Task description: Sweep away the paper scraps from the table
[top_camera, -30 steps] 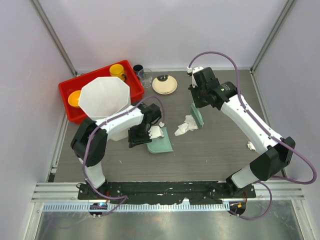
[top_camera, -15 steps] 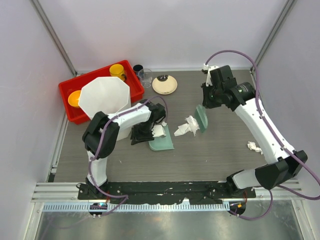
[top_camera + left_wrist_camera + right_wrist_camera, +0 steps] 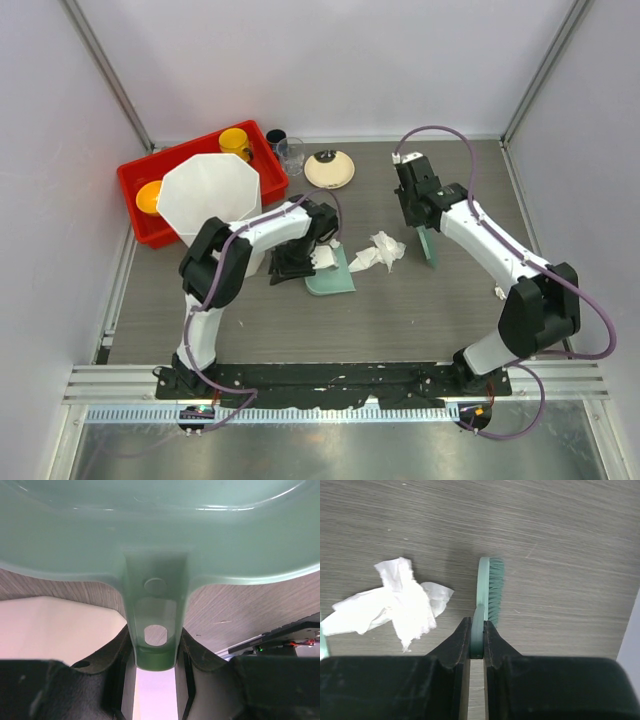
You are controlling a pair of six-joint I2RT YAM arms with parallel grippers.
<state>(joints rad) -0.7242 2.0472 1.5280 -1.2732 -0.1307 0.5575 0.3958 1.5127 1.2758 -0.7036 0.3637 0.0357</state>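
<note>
My left gripper is shut on the handle of a green dustpan; the pan fills the left wrist view. A small paper scrap lies in the pan. My right gripper is shut on the handle of a green brush, bristles facing sideways; the brush shows in the right wrist view. A larger crumpled paper scrap lies between pan and brush, left of the brush in the right wrist view. Another scrap lies by the right arm.
A white octagonal bin stands beside the left arm, against a red tray holding yellow cups. A cream plate, a dark cup and a clear glass stand at the back.
My right gripper has moved the brush a little further right of the paper scrap and lowered it. My left gripper has slid the dustpan slightly right toward the scrap.
</note>
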